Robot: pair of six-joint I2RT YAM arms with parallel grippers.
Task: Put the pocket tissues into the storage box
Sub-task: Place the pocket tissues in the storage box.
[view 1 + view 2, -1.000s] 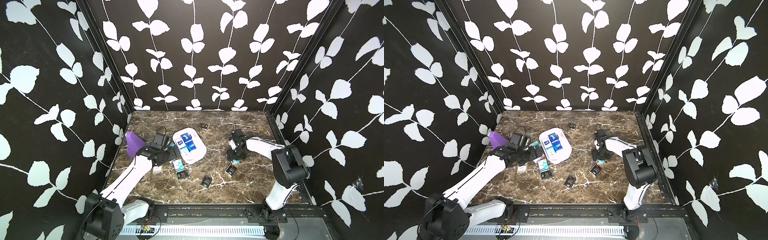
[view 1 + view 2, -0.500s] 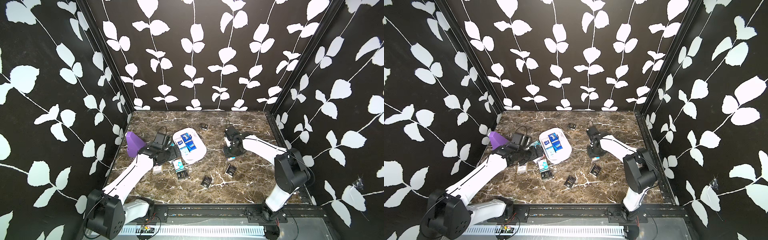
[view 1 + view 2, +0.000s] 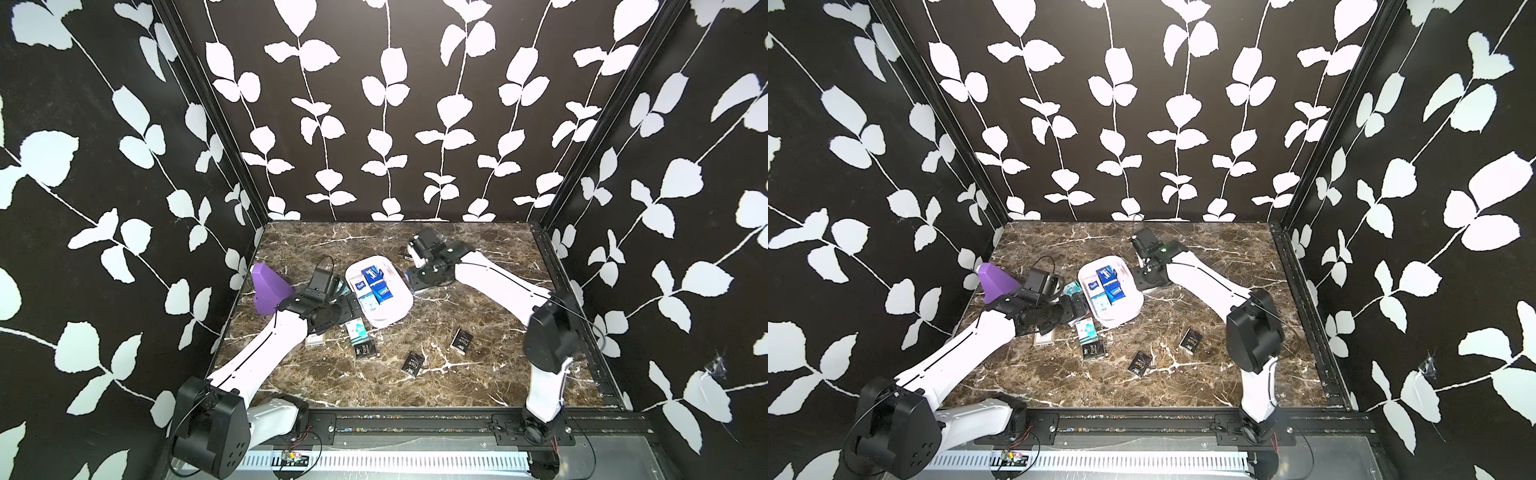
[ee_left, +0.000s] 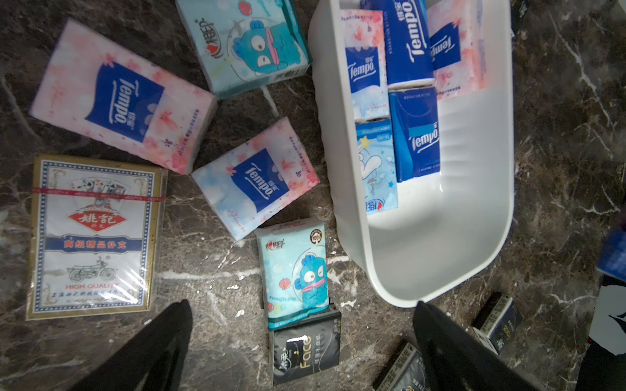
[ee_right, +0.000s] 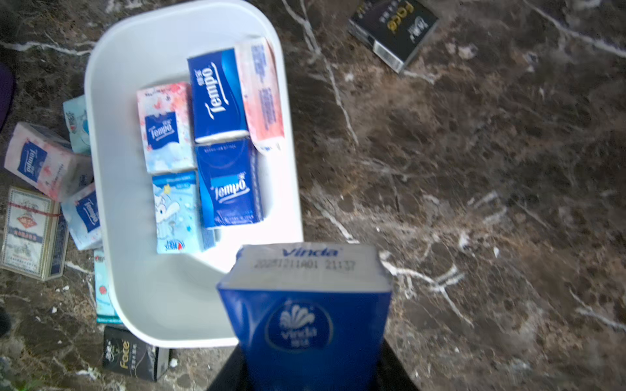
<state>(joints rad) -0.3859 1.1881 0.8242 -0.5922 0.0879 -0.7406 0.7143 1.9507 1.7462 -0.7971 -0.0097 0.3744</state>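
Right wrist cam: blue Vinda pack [image 5: 305, 321] is clamped in right gripper [image 5: 310, 375], held right by storage box [image 5: 162, 304] rim. Left gripper [image 4: 301, 315] is spread wide, nothing gripped.

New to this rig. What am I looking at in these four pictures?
A white left arm and right arm work on a marble table. Two pictures look down from overhead, side by side; two come from a camera on each wrist. A white box holds several tissue packs; loose packs, a card deck and a purple wedge lie outside it. The right fingers grip a blue pack next to the box; the left fingers hang open over loose packs.
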